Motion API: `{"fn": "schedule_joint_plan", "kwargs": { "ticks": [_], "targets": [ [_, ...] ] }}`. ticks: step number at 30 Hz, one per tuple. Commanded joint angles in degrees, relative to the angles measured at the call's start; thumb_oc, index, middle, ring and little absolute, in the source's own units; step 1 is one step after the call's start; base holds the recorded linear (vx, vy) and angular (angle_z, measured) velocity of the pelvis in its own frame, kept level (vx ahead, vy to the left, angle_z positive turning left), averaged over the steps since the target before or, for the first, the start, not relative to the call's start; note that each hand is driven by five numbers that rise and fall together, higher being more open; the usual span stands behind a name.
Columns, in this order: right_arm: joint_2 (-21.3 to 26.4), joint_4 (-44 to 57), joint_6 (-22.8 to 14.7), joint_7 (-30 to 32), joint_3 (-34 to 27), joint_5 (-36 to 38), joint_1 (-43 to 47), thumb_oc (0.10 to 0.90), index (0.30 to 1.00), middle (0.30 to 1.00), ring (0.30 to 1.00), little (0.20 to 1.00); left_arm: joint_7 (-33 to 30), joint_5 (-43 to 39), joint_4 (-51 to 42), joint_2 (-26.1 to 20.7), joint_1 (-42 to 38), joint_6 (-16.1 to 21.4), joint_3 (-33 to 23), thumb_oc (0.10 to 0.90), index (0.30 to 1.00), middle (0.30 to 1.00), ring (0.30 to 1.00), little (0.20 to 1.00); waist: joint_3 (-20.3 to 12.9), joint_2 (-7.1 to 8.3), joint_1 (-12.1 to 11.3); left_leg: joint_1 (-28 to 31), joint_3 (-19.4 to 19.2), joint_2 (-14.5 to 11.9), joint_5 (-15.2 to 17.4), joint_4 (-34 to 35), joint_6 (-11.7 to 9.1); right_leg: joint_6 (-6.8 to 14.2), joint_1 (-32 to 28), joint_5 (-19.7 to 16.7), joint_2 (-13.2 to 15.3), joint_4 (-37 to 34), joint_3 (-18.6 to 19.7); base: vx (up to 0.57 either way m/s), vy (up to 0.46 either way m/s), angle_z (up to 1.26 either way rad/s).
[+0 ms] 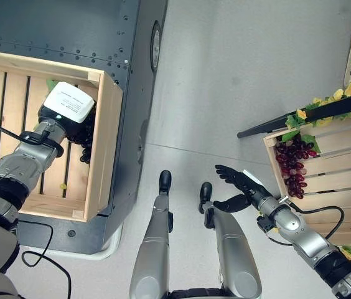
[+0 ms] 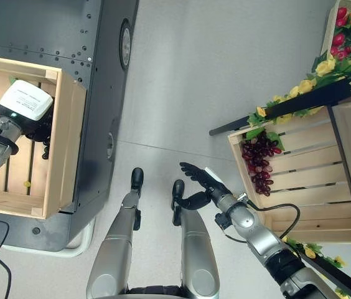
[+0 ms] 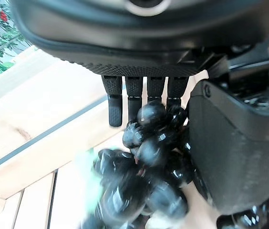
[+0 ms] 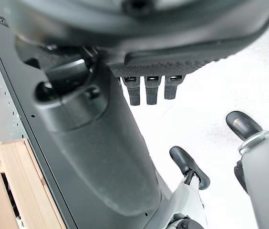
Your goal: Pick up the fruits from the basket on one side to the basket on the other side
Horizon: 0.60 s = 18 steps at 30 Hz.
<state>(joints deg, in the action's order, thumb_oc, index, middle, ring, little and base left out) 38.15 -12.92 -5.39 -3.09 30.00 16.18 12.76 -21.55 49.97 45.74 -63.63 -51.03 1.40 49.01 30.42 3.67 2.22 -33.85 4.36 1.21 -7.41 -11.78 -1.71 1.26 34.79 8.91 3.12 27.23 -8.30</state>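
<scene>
1. While it is resting inside the left-hand wooden crate (image 1: 104,143), the bunch of dark grapes (image 3: 149,176) is lying against the left hand (image 1: 82,134), just beside the crate's inner wall.
2. Judging by its many loose round berries, the bunch is probably handling as a light, soft, floppy cluster; the berries are looking smooth and apt to slip or drop off, so a hold near the stem end or a cupping of the whole cluster is seeming safest.
3. The left hand's fingers (image 3: 146,95) are pointing down over the top of the bunch and the thumb is pressing at its side, so the hand is appearing to be starting to close around the grapes.
4. The right hand (image 1: 241,187) is hovering over the floor with fingers straight and spread, holding nothing.
5. A bunch of red grapes (image 1: 294,165) is lying in the right-hand crate (image 1: 337,180), beside yellow flowers (image 1: 343,93).
</scene>
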Motion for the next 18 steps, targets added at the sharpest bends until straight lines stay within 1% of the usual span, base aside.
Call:
{"fn": "schedule_joint_plan", "kwargs": {
  "ticks": [1,7,10,14,17,18],
  "targets": [
    [3.5,6.5,-4.2,2.4,-1.9,0.1,-1.8,0.800,0.900,0.900,0.900,0.900,-1.1,1.3,0.0,-0.4,-0.8,-2.7,-3.3,0.400,0.300,0.300,0.300,0.300,-0.6,-0.17,0.6,1.7,-6.5,3.1,7.5,-4.7,2.4,1.6,-3.2,-5.4,-3.2,-7.9,1.4,0.00,0.000,0.00],
    [3.6,7.1,-4.0,2.9,-2.3,-0.2,-2.4,0.800,0.900,0.900,0.900,0.900,-3.1,2.9,0.4,-0.5,0.9,-5.4,-5.3,0.400,0.300,0.300,0.300,0.300,-0.6,-0.18,0.2,3.0,-6.4,3.2,7.4,-4.0,2.3,1.6,-4.6,-5.2,-3.1,-8.5,1.1,0.00,-0.001,0.01],
    [3.5,7.2,-4.3,2.8,-2.6,-0.7,-2.8,0.800,0.900,0.900,0.900,0.900,-3.3,3.4,0.6,-1.3,1.8,-5.8,-6.4,0.400,0.300,0.300,0.300,0.300,-0.6,-0.43,-0.1,4.1,-6.2,3.2,7.4,-3.3,2.3,1.6,-5.5,-5.0,-3.0,-8.8,0.9,0.00,0.000,0.00],
    [3.5,7.6,-4.4,2.5,-2.9,-0.5,-3.1,0.800,0.900,0.900,0.900,0.900,-4.0,4.4,0.1,-2.8,3.6,-5.4,-8.5,0.400,0.300,0.300,0.300,0.300,-0.6,-0.97,-0.7,6.6,-5.8,3.3,7.4,-2.0,2.4,1.7,-8.0,-4.6,-2.8,-9.5,0.4,-0.01,-0.042,0.00],
    [3.3,7.5,-4.4,2.5,-2.7,-0.6,-3.0,0.800,0.900,0.900,0.900,0.900,-4.3,4.1,0.3,-3.4,4.0,-5.0,-9.0,0.400,0.300,0.300,0.300,0.300,-0.6,-1.36,-0.9,7.8,-5.5,3.3,7.3,-1.2,2.4,1.7,-9.0,-4.4,-2.7,-9.8,0.0,-0.01,-0.035,0.02],
    [3.1,7.6,-4.4,2.2,-2.7,-0.8,-3.2,0.800,0.900,0.900,0.900,0.900,-4.5,4.9,-0.3,-4.2,4.9,-4.2,-10.0,0.400,0.300,0.300,0.300,0.300,-0.6,-1.75,-1.4,9.3,-5.1,3.4,7.1,-0.3,2.3,1.8,-10.6,-4.2,-2.6,-10.4,-0.2,0.01,-0.071,0.04]
  ]
}}
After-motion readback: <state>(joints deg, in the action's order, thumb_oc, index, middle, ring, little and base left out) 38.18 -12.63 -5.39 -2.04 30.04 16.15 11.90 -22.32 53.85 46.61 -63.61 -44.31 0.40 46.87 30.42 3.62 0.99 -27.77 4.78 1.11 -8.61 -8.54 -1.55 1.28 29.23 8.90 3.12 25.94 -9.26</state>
